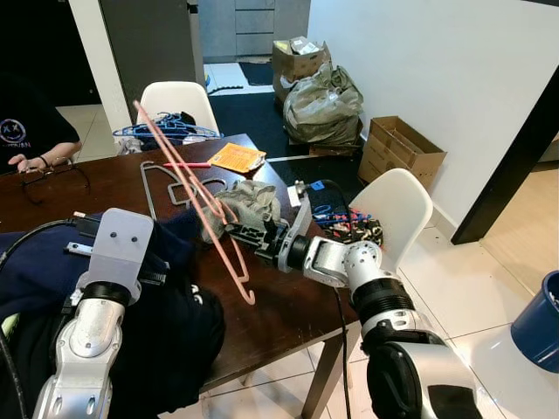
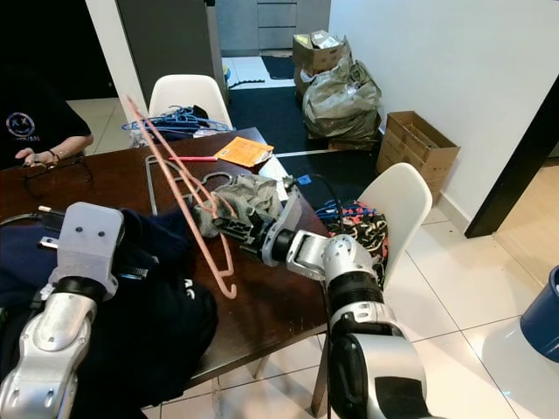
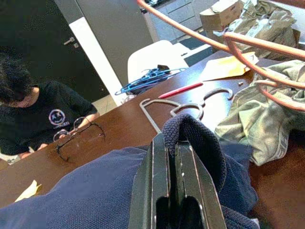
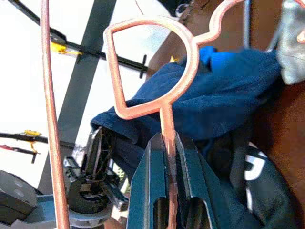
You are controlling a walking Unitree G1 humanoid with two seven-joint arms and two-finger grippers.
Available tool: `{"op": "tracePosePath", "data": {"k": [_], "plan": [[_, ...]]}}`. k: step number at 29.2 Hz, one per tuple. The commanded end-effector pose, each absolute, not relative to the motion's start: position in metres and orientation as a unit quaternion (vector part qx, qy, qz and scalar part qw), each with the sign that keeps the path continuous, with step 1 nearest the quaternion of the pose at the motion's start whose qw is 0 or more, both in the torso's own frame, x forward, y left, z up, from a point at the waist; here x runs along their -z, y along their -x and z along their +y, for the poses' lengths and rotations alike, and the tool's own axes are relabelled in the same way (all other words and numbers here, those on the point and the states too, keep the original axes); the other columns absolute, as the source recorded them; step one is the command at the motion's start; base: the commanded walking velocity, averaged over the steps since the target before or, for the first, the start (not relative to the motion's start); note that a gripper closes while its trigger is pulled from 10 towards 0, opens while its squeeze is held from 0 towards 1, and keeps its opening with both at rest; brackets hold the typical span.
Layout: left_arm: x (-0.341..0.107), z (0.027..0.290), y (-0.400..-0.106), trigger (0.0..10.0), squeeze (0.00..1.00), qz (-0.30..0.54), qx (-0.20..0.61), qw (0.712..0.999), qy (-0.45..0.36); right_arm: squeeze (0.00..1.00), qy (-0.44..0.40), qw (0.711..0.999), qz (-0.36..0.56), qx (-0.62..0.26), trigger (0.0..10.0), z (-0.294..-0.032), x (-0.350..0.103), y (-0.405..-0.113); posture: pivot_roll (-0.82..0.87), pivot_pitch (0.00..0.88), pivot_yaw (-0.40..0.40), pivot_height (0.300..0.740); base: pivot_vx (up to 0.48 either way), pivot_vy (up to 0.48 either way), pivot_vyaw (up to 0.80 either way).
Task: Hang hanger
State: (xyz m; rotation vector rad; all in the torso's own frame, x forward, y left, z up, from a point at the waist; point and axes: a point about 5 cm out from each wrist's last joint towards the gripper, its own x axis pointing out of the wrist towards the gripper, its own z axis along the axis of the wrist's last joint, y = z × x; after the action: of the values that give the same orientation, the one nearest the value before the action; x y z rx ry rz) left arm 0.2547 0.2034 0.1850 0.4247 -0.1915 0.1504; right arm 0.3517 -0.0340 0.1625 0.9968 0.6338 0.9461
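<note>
Pink and thin, the hanger (image 1: 199, 202) is clamped at its neck by the right gripper (image 4: 170, 157) and held tilted above the table (image 1: 288, 310), apparently so it can meet the garment. A fold of the blue sweater (image 3: 190, 138) is pinched in the closed left gripper (image 3: 177, 179), likely lifted to give the hanger an opening.

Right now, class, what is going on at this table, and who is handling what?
A humanoid robot stands at a dark wooden table. Its right gripper is shut on a pink hanger, holding it tilted up above the tabletop. Its left gripper is shut on a fold of a navy blue garment lying at the table's near edge. A grey hanger, a crumpled grey cloth and glasses lie on the table. A person in a black shirt sits at the far side.
</note>
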Motion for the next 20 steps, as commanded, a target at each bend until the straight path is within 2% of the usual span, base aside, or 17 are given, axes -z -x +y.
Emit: {"op": "tracePosePath", "data": {"k": [1,5,6,8,9,10,12,13,14,15,16,17,18,19,20], "plan": [[-0.182,0.201,-0.256,10.0,0.0,-0.092,-0.074,0.971,-0.209,0.0,-0.461,0.723,0.271,-0.438,0.0,-0.033,-0.171,-0.353,0.11,0.0,-0.036,0.74,0.0,0.0,0.0],[-0.181,0.201,-0.257,10.0,0.0,-0.092,-0.073,0.971,-0.21,0.0,-0.489,0.717,0.219,-0.446,0.0,-0.034,-0.194,-0.359,0.11,0.0,-0.035,0.74,0.0,0.0,0.0],[-0.181,0.199,-0.257,10.0,0.0,-0.092,-0.073,0.971,-0.21,0.0,-0.506,0.716,0.178,-0.446,0.0,-0.038,-0.209,-0.364,0.11,0.0,-0.036,0.74,0.0,0.0,0.0],[-0.181,0.199,-0.257,10.0,0.0,-0.092,-0.073,0.971,-0.21,0.0,-0.506,0.716,0.178,-0.446,0.0,-0.038,-0.209,-0.364,0.11,0.0,-0.036,0.74,0.0,0.0,0.0],[-0.181,0.198,-0.258,10.0,0.0,-0.093,-0.072,0.971,-0.209,0.0,-0.523,0.719,0.138,-0.436,0.0,-0.043,-0.221,-0.369,0.1,0.0,-0.034,0.74,0.0,0.0,0.0],[-0.183,0.197,-0.259,10.0,0.0,-0.098,-0.071,0.971,-0.207,0.0,-0.525,0.734,0.098,-0.419,0.0,-0.051,-0.228,-0.374,0.1,0.0,-0.034,0.74,0.0,0.0,0.0],[-0.183,0.197,-0.259,10.0,0.0,-0.098,-0.071,0.971,-0.207,0.0,-0.525,0.734,0.098,-0.419,0.0,-0.051,-0.228,-0.374,0.1,0.0,-0.034,0.74,0.0,0.0,0.0],[-0.186,0.196,-0.261,10.0,0.0,-0.104,-0.071,0.971,-0.204,0.0,-0.511,0.759,0.066,-0.398,0.0,-0.058,-0.232,-0.378,0.1,0.0,-0.034,0.74,0.0,0.0,0.0],[-0.196,0.195,-0.264,10.0,0.0,-0.12,-0.068,0.972,-0.192,0.0,-0.476,0.8,0.05,-0.362,0.0,-0.066,-0.23,-0.383,0.11,0.0,-0.032,0.74,0.0,0.0,0.0],[-0.196,0.195,-0.264,10.0,0.0,-0.12,-0.068,0.972,-0.192,0.0,-0.476,0.8,0.05,-0.362,0.0,-0.066,-0.23,-0.383,0.11,0.0,-0.032,0.74,0.0,0.0,0.0],[-0.206,0.194,-0.266,10.0,0.0,-0.138,-0.062,0.972,-0.181,0.0,-0.439,0.835,0.037,-0.329,0.0,-0.074,-0.228,-0.386,0.11,0.0,-0.031,0.74,0.0,0.0,0.0],[-0.228,0.194,-0.27,10.0,0.0,-0.169,-0.055,0.97,-0.163,0.0,-0.382,0.874,0.026,-0.298,5.3,-0.083,-0.224,-0.39,0.1,0.0,-0.03,0.74,0.0,0.0,0.0],[-0.228,0.194,-0.27,10.0,0.0,-0.169,-0.055,0.97,-0.163,0.0,-0.382,0.874,0.026,-0.298,5.3,-0.083,-0.224,-0.39,0.1,0.0,-0.03,0.74,0.0,0.0,0.0],[-0.244,0.195,-0.272,10.0,0.0,-0.191,-0.051,0.969,-0.151,0.0,-0.344,0.896,0.018,-0.28,10.0,-0.09,-0.222,-0.392,0.11,0.0,-0.029,0.74,0.0,0.0,0.0],[-0.244,0.195,-0.272,10.0,0.0,-0.191,-0.051,0.969,-0.151,0.0,-0.344,0.896,0.018,-0.28,10.0,-0.09,-0.222,-0.392,0.11,0.0,-0.029,0.74,0.0,0.0,0.0]]}}
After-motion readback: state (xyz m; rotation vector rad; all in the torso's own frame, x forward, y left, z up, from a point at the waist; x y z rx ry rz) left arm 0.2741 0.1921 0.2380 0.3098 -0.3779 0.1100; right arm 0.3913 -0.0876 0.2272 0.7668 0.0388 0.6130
